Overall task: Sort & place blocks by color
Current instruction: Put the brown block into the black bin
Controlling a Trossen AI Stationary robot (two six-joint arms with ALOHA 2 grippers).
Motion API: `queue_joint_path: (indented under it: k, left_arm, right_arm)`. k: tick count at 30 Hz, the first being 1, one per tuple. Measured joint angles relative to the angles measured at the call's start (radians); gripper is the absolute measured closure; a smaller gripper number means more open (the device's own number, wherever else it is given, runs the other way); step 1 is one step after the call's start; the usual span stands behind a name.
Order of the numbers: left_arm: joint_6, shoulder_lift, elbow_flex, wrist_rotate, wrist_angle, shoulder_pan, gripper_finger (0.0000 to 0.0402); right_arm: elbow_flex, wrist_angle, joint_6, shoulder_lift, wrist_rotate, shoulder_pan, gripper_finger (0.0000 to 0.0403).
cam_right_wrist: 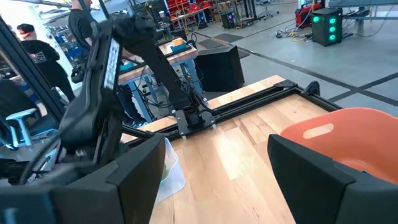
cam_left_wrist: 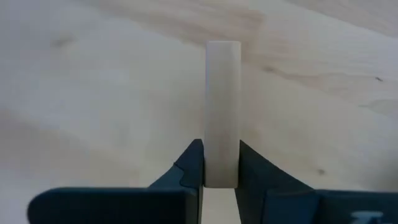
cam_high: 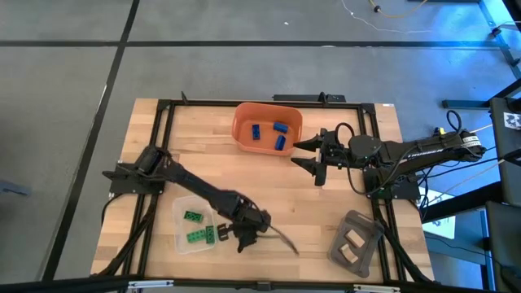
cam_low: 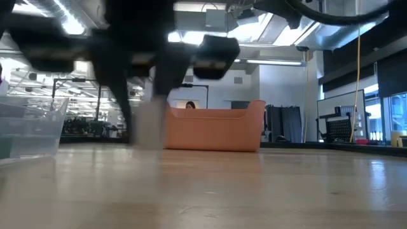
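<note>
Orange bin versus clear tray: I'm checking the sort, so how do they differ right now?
The orange bin sits at the table's far edge and holds three blue blocks; the clear tray sits near the front left and holds green blocks. The bin is opaque with taller walls; the tray is see-through. Each holds only one colour.

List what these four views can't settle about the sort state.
- Tan blocks in the grey tray: high view too small for a sure count.
- Held tan block: high view, left claw covers it; only the left wrist view shows it clearly.
- Orange bin contents: low view, its wall hides them.
- Clear tray: right wrist view, right claw's finger covers most of it.
</note>
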Motion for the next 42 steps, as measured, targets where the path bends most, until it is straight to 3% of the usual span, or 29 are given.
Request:
queue_joint_path:
  k: [12, 17, 25, 29, 34, 42]
  left_arm:
    - [-0.439, -0.266, -0.003, -0.008, -0.081, 0.259, 0.0357]
    - [-0.598, -0.449, -0.123, -0.076, -0.005, 0.338, 0.0357]
    - [-0.927, -0.814, -0.535, -0.251, 0.324, 0.349, 0.0357]
    - [-1.108, -0.94, -0.7, -0.364, 0.508, 0.325, 0.0357]
    - [-1.213, -1.0, -0.752, -0.438, 0.647, 0.307, 0.0357]
    - [-1.163, -1.001, -0.75, -0.46, 0.886, 0.299, 0.0357]
  right_arm:
    - [0.0, -0.002, 0.001, -0.004, 0.021, 0.0, 0.0119]
    - [0.0, -0.01, -0.006, -0.015, 0.022, 0.0, 0.0119]
    - [0.0, -0.005, -0.023, -0.027, 0.022, 0.0, 0.0119]
    - [0.0, 0.014, 0.003, -0.027, 0.013, 0.0, 0.0119]
    - [0.0, 0.018, 0.0, -0.026, -0.011, 0.001, 0.0119]
    - [0.0, 0.024, -0.002, -0.026, -0.012, 0.001, 0.0119]
